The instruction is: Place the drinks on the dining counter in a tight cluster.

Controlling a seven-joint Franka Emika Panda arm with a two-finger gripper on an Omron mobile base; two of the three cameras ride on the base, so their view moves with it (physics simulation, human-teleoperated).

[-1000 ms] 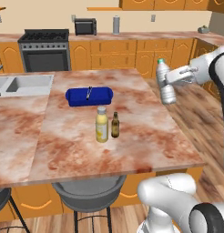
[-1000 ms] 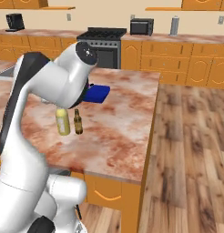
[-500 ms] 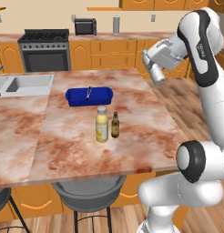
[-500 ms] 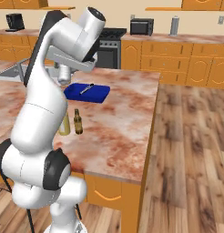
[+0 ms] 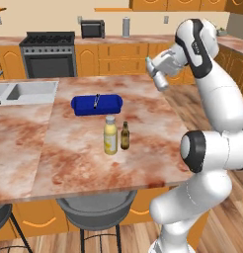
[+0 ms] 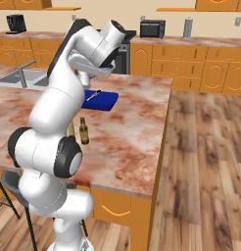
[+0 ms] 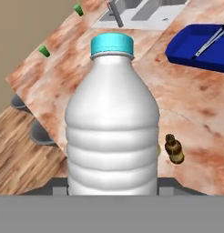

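The fingers [image 5: 160, 78] grip the water bottle [image 5: 157, 75], holding it in the air above the far right edge of the worktop [image 5: 74, 148]. In the left base view the bottle is only partly covered by the white hand, so its top and lower end can be made out. In the right base view the arm's own bulk hides nearly all of it, leaving only a pale strip [image 6: 84, 77] under the hand. The hand view gives the best look: the water bottle [image 7: 112, 123] looms close with its blue cap pointing away, its base cut off at the bottom, and the fingers themselves reduced to grey stubs at either side of it [image 7: 59, 185].

The yellow bottle [image 5: 110, 135] and the brown bottle [image 5: 125, 136] stand upright just beside each other near the middle of the worktop, well apart from the held bottle. In the right base view the brown bottle [image 6: 84, 131] shows clearly while the yellow one is almost wholly behind the arm. From the hand view the brown bottle [image 7: 174, 148] peeks out beside the water bottle, and of the yellow one only a thin edge shows.

The blue box [image 5: 97, 104] lies beyond the pair, with a slim grey item on top too small to identify. A sink [image 5: 25, 92] is cut off at the left edge.
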